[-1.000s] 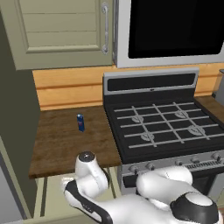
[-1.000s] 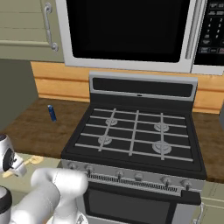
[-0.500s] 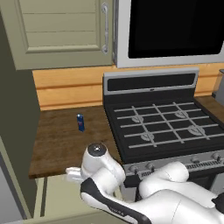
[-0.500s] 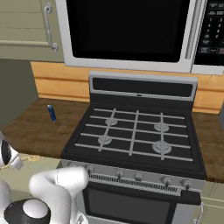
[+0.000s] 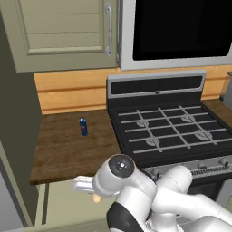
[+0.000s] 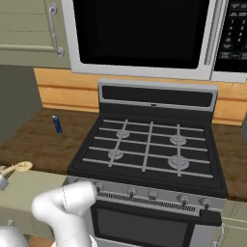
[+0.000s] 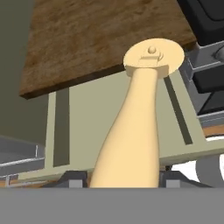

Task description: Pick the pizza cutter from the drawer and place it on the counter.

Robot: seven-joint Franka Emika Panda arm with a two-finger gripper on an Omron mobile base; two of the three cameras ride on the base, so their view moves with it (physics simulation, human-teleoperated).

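The pizza cutter [image 7: 140, 118] sat pinched at the thick end of its handle between the jaws of the gripper [image 7: 124, 180], its round disc head pointing away from the hand. It hung clear above the open drawer [image 7: 96, 127], the disc reaching the near edge of the dark wood tabletop [image 7: 100, 39]. In the right base view the tan disc [image 6: 21, 167] showed at the far left, over the drawer's pale green floor [image 6: 29, 190]. A small blue can [image 5: 83, 127] stood upright on the tabletop, well apart from the cutter, left of the black gas stove [image 5: 167, 129].
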